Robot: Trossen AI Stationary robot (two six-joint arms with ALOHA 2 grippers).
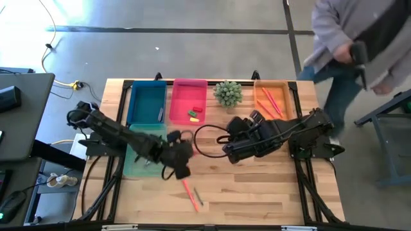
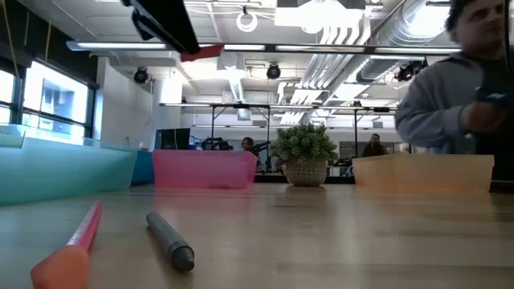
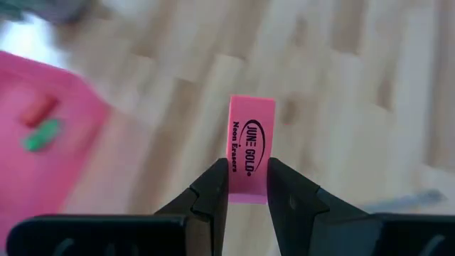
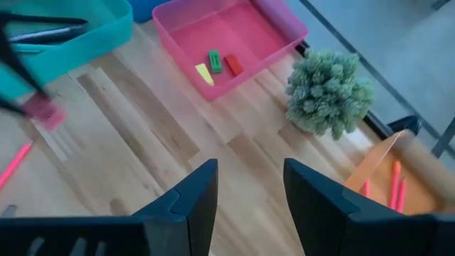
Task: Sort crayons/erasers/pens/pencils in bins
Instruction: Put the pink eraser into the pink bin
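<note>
I've got the left gripper (image 3: pixel 247 186) pinching the pink eraser (image 3: pixel 251 146) low: light, grippy, probably squashy. Right gripper (image 4: pixel 250 195) waits spread, empty.

L fingers (image 3: pixel 248 186) clamped, R fingers (image 4: pixel 249 195) apart

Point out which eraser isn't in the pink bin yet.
The pink eraser, clamped upright in the left gripper above the table. The red, green and yellow erasers already lie in the pink bin.
</note>
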